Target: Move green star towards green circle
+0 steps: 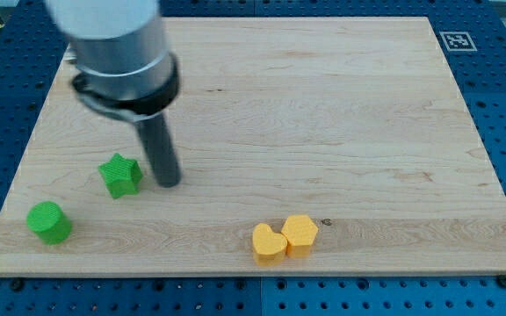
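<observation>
The green star [120, 175] lies on the wooden board at the view's lower left. The green circle [49, 221], a short cylinder, sits below and to the left of it, near the board's bottom left corner, a short gap apart. My tip [169, 183] rests on the board just to the right of the green star, close to it; I cannot tell whether it touches. The rod rises from there to the grey arm body at the view's top left.
A yellow heart [267, 243] and a yellow hexagon [299, 234] sit touching each other near the board's bottom edge, right of centre. The board [323, 105] lies on a blue pegboard table. A printed marker [457, 40] is at the top right corner.
</observation>
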{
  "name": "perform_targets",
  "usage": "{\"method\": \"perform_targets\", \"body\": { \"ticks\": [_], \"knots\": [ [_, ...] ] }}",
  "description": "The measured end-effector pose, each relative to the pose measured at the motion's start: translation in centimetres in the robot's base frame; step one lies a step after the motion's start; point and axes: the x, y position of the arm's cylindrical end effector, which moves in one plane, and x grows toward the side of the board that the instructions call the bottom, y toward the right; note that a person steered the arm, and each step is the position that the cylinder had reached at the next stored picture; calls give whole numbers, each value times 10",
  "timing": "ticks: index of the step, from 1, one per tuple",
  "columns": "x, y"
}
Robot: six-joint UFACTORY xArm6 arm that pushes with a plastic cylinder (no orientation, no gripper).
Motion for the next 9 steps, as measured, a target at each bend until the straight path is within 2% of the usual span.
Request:
{"method": "perform_targets", "body": {
  "ticks": [1, 5, 9],
  "knots": [
    [-19, 4],
    [-20, -64],
    [7, -103]
  ]
}}
